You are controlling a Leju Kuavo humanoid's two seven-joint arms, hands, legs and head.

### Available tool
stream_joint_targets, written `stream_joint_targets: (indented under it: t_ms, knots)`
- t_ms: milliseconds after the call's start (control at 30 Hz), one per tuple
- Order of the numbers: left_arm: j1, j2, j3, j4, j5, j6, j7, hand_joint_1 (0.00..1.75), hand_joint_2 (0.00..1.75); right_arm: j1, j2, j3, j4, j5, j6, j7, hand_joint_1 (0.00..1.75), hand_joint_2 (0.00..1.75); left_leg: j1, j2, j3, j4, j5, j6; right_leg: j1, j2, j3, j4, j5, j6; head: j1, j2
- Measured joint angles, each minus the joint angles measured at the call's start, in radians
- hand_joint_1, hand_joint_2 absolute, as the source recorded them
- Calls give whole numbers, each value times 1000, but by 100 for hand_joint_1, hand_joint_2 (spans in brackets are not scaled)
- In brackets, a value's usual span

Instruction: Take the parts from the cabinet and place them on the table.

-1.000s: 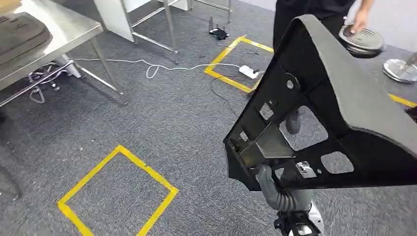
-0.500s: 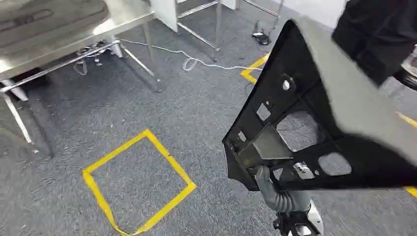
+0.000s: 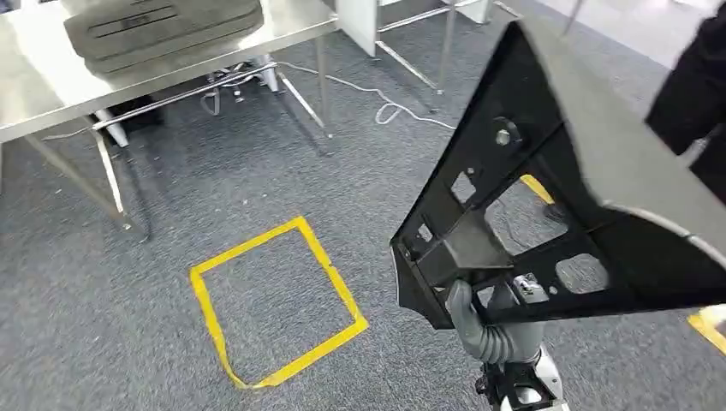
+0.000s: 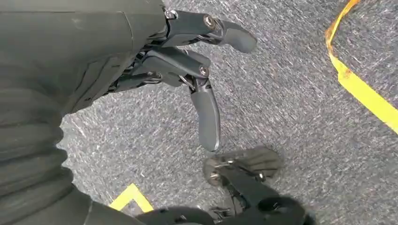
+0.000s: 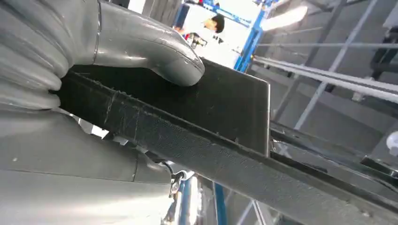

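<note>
A big black triangular part (image 3: pixel 548 197) with cut-outs and a grey felt face stands tilted up at the right of the head view. My right hand (image 3: pixel 479 321) grips its lower corner from below. In the right wrist view the grey thumb (image 5: pixel 150 51) presses on the part's flat black edge (image 5: pixel 225 108). The steel table (image 3: pixel 34 77) stands at the far left, with grey moulded parts (image 3: pixel 163 30) stacked on it. My left hand (image 4: pixel 187 70) hangs over the grey carpet, its fingers apart and holding nothing.
A yellow tape square (image 3: pixel 274 300) marks the carpet in front of me. A white cable (image 3: pixel 385 107) runs past the table legs (image 3: pixel 111 184). A person in dark clothes (image 3: pixel 693 111) stands at the right edge, behind the held part.
The whole picture has shifted: the camera has turned toward the table, which now shows more fully at the upper left. The black part stays in my right hand.
</note>
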Motion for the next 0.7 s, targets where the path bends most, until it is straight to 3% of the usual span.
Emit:
stream_joint_targets:
  t_ms: [33,67,100,133,167,200,233,300,367,400,433,467,533,567,600,633,667,700]
  knots:
    - [0,0,0,0,0,0,0,0,175,-1,0,0,0,0,0,0,175,175,3,5,-33,67,-24,-4,1,-16,0,0,-2,-2,-1,0]
    - [0,0,0,0,0,0,0,0,175,0,0,0,1,0,0,0,175,175,6,8,-46,94,-25,-6,1,-29,1,0,-2,-3,-2,0]
    - [1,0,0,0,-1,-1,0,0,175,0,0,0,1,0,0,0,175,175,7,11,-33,70,-3,-8,1,-45,2,1,-4,-3,-1,0]
    - [1,0,0,0,-1,-2,1,0,175,-1,0,0,1,1,0,0,175,175,9,17,0,9,31,-8,0,-57,4,1,-6,0,-3,0]
    - [1,0,0,0,-1,-2,1,0,175,-1,0,0,1,1,0,0,175,175,10,37,51,-80,70,-8,-1,-70,8,1,-9,3,-2,0]
    - [0,1,0,0,-1,-2,1,0,175,-1,0,0,1,1,0,0,175,175,10,76,101,-159,96,-5,0,-81,14,1,-13,9,-3,0]
    - [-3,-1,-1,0,-2,-2,1,0,175,-1,0,0,1,1,0,0,175,175,0,112,117,-188,83,-4,11,-90,15,2,-18,17,-3,0]
    - [-4,-2,-1,0,-2,-2,0,0,175,-5,0,0,1,1,0,0,175,175,-1,78,114,-190,84,9,13,-108,20,-1,-25,28,8,0]
    - [-2,-3,-1,0,-2,-1,-1,0,175,-7,0,1,1,0,0,0,175,175,-7,50,111,-195,88,23,13,-136,35,-8,-25,39,5,0]
    - [-1,-4,-1,0,-2,-1,-1,0,175,-8,0,1,1,-1,0,1,175,175,4,37,114,-202,95,33,6,-101,23,3,-32,46,7,0]
    - [-3,-6,-1,0,-2,-1,-2,0,175,-8,0,1,1,-1,0,2,175,175,4,26,112,-203,97,38,6,-39,12,34,-54,42,10,0]
    - [-4,-5,-1,0,-2,0,-2,0,175,-8,0,0,1,-3,0,2,175,175,4,15,110,-203,100,45,5,-5,-20,101,-88,33,13,0]
    - [-6,-5,-1,0,-1,0,-4,0,175,-5,0,0,2,-4,0,2,175,175,2,-17,103,-202,102,48,6,12,-104,261,-149,23,14,0]
    - [-6,-5,-1,0,0,0,-14,0,175,-4,0,0,4,-4,0,2,175,175,2,-35,103,-202,103,48,6,14,-131,307,-155,28,13,0]
    - [-5,-5,-1,0,2,-1,-24,0,175,-3,0,0,5,-5,-1,2,175,175,2,-50,103,-202,103,48,6,14,-134,303,-144,34,13,0]
    - [-5,-5,-1,0,4,-3,-36,0,175,-3,0,0,5,-6,-2,2,175,175,2,-68,103,-201,103,48,5,16,-115,250,-114,45,14,0]
    - [-5,-6,-1,0,5,-3,-45,0,175,-4,-1,0,5,-5,-3,2,175,175,3,-86,105,-201,105,45,4,22,-77,162,-72,55,14,0]
    - [-5,-6,-1,0,5,-3,-51,0,175,-3,-1,-1,5,-1,-3,2,175,175,4,-98,105,-201,106,43,1,44,-36,72,-36,61,14,0]
